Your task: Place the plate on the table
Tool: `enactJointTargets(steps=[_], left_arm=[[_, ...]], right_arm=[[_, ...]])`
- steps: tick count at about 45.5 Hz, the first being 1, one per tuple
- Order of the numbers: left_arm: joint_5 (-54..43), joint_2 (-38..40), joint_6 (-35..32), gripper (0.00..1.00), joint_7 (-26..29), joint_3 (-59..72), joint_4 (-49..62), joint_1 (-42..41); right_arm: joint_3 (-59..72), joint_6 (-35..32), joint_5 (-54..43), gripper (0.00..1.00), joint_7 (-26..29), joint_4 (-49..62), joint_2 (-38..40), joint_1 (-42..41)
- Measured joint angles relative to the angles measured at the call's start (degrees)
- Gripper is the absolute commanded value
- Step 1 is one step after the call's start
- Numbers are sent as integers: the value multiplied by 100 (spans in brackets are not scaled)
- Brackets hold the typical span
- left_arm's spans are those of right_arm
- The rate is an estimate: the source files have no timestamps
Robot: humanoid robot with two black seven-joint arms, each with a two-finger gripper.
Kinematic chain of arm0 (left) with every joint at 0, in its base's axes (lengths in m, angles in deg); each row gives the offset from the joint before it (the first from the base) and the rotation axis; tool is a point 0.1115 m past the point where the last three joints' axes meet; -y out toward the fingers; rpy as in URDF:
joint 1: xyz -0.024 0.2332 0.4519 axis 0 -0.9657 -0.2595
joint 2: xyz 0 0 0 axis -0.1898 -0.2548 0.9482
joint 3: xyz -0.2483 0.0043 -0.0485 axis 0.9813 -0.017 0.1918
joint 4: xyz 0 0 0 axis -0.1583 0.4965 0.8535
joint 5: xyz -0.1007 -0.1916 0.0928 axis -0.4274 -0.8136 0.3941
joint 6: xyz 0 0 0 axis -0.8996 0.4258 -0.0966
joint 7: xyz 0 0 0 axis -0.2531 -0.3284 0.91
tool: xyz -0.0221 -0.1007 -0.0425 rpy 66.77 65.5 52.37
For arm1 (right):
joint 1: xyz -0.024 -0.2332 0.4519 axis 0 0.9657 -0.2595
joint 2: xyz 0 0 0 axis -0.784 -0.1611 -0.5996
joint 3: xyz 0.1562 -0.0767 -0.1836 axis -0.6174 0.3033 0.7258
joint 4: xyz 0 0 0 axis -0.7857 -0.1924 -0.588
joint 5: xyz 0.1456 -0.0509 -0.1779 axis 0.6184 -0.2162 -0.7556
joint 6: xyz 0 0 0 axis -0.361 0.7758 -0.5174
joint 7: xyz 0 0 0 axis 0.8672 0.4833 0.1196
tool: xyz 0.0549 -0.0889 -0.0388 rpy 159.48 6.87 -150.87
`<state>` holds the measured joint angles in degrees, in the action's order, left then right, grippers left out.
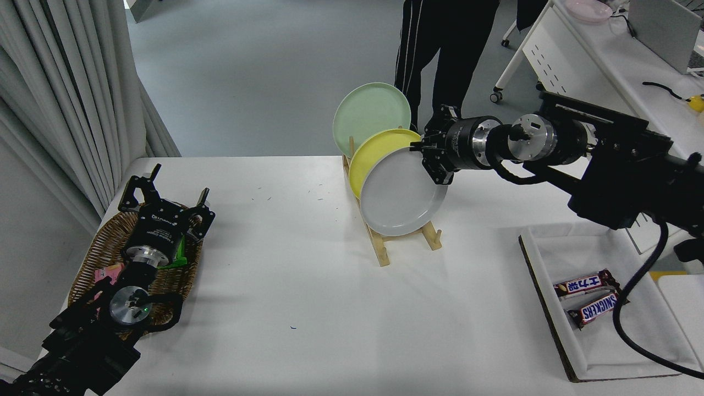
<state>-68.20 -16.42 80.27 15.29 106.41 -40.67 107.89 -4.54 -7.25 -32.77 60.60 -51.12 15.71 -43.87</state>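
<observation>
The light-grey plate (401, 195) is being lifted out of the front slot of a wooden rack (404, 242) on the white table (308, 308). A yellow plate (371, 154) and a pale green plate (369, 110) stand behind it. My right gripper (432, 159) reaches in from the right and sits at the grey plate's upper right rim, its fingers on either side of the rim. They hold it. My left gripper (165, 190) is parked at the lower left over a wicker basket, fingers spread open and empty.
A wicker basket (104, 247) with small items lies at the left edge. A white tray (550, 286) with two candy bars (591, 297) sits at the right front. A person in dark trousers (440, 49) stands behind the rack. A white desk (572, 60) stands at back right.
</observation>
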Motion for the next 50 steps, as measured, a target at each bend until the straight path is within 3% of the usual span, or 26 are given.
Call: enactJointTargets(steps=[33, 50], left_arm=[[0, 0, 0, 100, 0, 0, 0, 0], [-1, 0, 0, 100, 0, 0, 0, 0]], right_arm=[[-230, 1022, 936, 0, 251, -918, 104, -629], [-1155, 2177, 1692, 0, 258, -1067, -128, 140]])
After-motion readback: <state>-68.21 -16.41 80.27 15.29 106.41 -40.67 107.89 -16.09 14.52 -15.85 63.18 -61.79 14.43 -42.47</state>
